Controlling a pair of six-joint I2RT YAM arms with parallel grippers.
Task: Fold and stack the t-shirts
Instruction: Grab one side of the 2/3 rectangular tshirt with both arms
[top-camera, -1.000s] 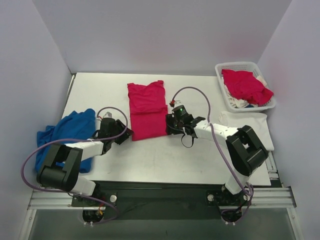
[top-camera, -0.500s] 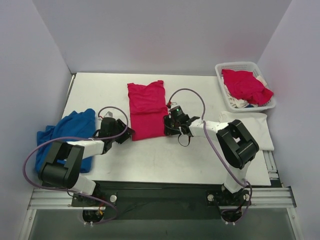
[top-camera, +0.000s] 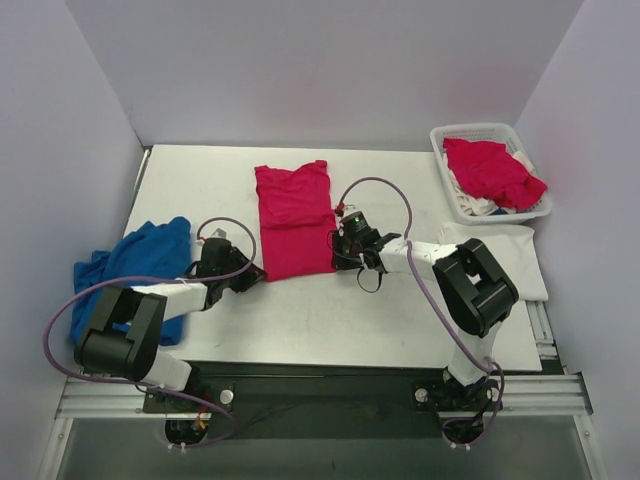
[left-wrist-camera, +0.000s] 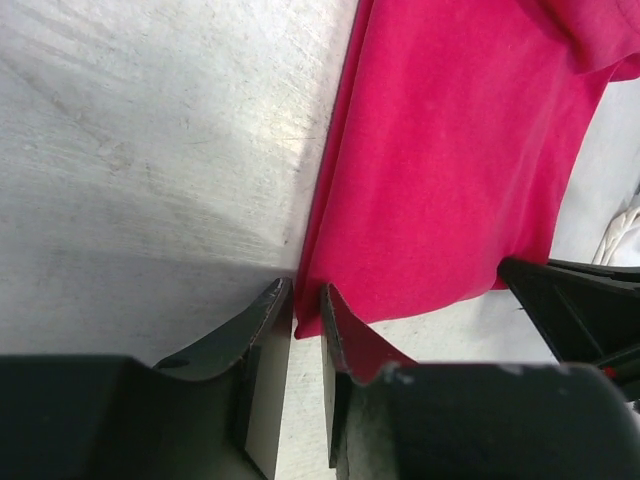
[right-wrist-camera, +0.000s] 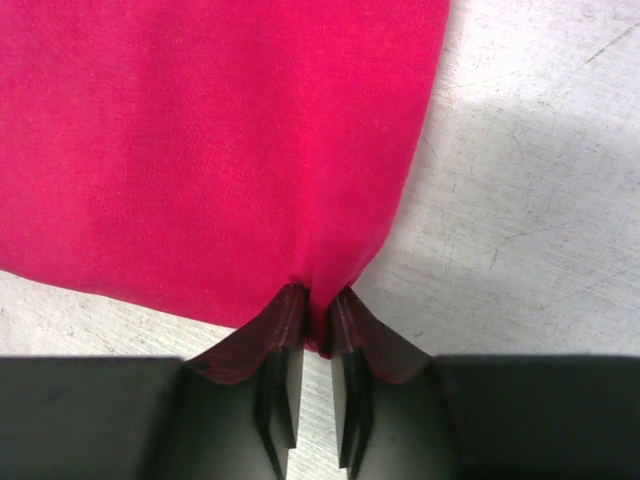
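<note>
A bright pinkish-red t-shirt (top-camera: 293, 220), folded into a long strip, lies flat mid-table. My left gripper (top-camera: 254, 272) is at its near left corner. In the left wrist view the gripper (left-wrist-camera: 306, 300) has its jaws nearly together on that corner of the shirt (left-wrist-camera: 450, 150). My right gripper (top-camera: 338, 253) is at the near right corner. In the right wrist view it (right-wrist-camera: 317, 300) is shut on a pinch of the shirt's hem (right-wrist-camera: 220, 130). A white t-shirt (top-camera: 500, 252) lies flat at the right. Another red shirt (top-camera: 490, 170) sits in the basket.
A white lattice basket (top-camera: 445, 140) stands at the back right, holding the red shirt and some white cloth. A crumpled blue cloth (top-camera: 130, 262) lies at the table's left edge. My right gripper's black body (left-wrist-camera: 580, 300) shows in the left wrist view.
My right arm has shifted slightly left, its gripper still at the shirt's near right corner. My left gripper has shifted slightly toward me at the left corner. The shirt has barely moved.
</note>
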